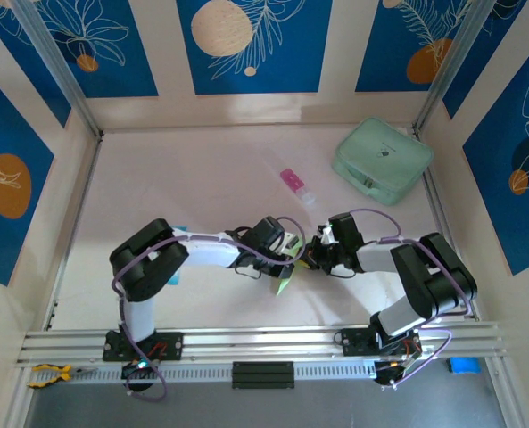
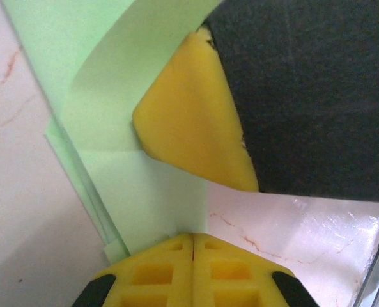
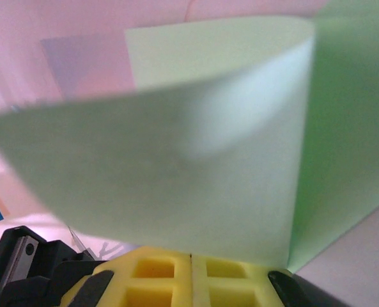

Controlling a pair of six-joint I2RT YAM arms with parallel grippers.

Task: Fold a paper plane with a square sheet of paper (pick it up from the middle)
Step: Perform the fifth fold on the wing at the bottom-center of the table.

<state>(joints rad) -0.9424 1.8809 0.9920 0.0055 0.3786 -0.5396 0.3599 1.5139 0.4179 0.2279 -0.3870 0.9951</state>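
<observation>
The pale lime-green square sheet of paper [image 1: 285, 283] hangs between my two grippers near the middle front of the table, folded into layers and curled. My left gripper [image 1: 291, 251] [image 2: 193, 238] is shut on its lower edge, where a crease and stacked layers [image 2: 144, 192] show. My right gripper [image 1: 314, 257] [image 3: 191, 257] is shut on another edge, and the sheet [image 3: 176, 173] bows up in front of its camera. One yellow finger [image 2: 189, 121] of the right gripper presses against the paper in the left wrist view. A paper plane is out of view.
A mint-green case [image 1: 382, 160] sits at the back right. A small pink-and-white tube [image 1: 293, 182] lies behind the grippers. A blue packet [image 1: 179, 232] peeks out by the left arm. Patterned walls [image 1: 246, 45] close in the table on three sides.
</observation>
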